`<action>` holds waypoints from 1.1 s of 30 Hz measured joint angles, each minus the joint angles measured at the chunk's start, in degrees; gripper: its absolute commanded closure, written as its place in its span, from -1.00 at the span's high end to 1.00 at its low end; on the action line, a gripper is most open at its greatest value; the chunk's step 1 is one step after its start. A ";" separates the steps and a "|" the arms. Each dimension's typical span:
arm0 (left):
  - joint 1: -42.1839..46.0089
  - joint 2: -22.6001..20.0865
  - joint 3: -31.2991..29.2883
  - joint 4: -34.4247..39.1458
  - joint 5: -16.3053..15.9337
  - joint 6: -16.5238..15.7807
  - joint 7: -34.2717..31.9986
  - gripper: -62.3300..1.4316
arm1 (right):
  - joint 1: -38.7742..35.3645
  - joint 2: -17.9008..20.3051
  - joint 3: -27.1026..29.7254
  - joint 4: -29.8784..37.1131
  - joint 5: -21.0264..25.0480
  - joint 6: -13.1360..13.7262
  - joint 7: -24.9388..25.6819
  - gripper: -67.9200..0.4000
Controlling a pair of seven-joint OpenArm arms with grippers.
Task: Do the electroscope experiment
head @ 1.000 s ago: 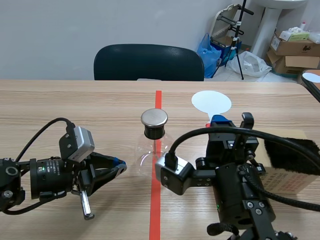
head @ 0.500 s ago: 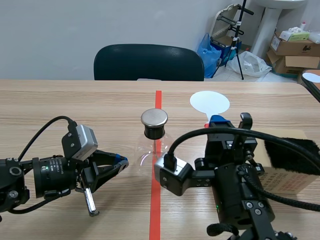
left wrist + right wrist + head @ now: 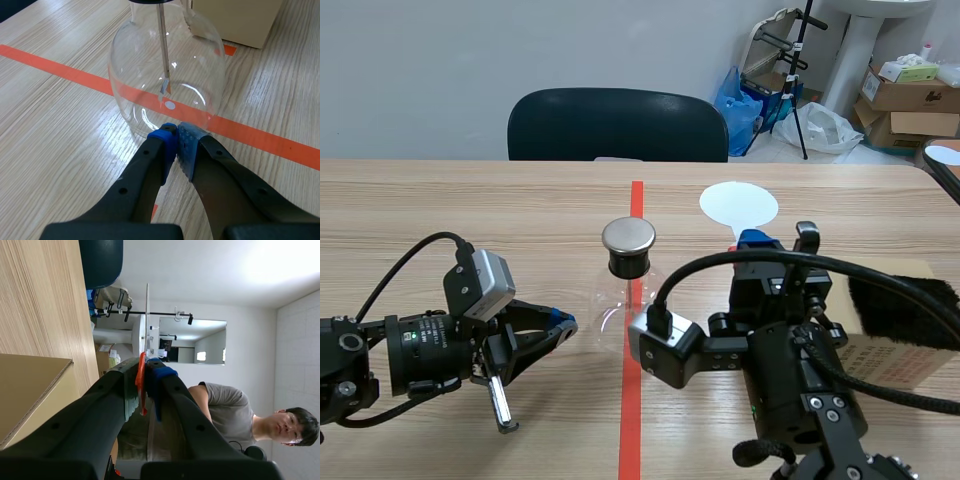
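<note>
**Scene view.** The glass flask (image 3: 610, 300) stands mid-counter (image 3: 470, 220) on the orange tape line (image 3: 632, 400), with its metal cap (image 3: 628, 237) on top. The left hand (image 3: 563, 323) lies low just beside the flask's wall, fingertips together on nothing. The right hand (image 3: 780, 242) is raised and clamps the handle of a white disc (image 3: 739, 206). The disc's long axis runs up and away from that hand, and the cap lies to the hand's left, so the right hand appears the one placed to carry the disc to the cap. Against the frame one second earlier, the left hand has advanced toward the flask and the disc has drifted slightly toward the cap. **Left wrist view.** The left hand (image 3: 177, 132) is closed and empty, and the flask (image 3: 200, 65) bulges directly ahead, touching or nearly so. A thin rod (image 3: 163, 45) hangs inside the flask. **Right wrist view.** The right hand (image 3: 145, 371) pinches the orange handle (image 3: 141, 390), and the disc (image 3: 147, 320) stands edge-on ahead of it. A cardboard box (image 3: 30, 390) lies beside the hand.
</note>
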 measured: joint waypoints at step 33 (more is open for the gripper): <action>0.00 0.00 0.00 0.00 -0.02 0.00 -0.81 -0.86 | -0.02 0.00 0.00 0.00 0.00 0.00 0.17 -0.96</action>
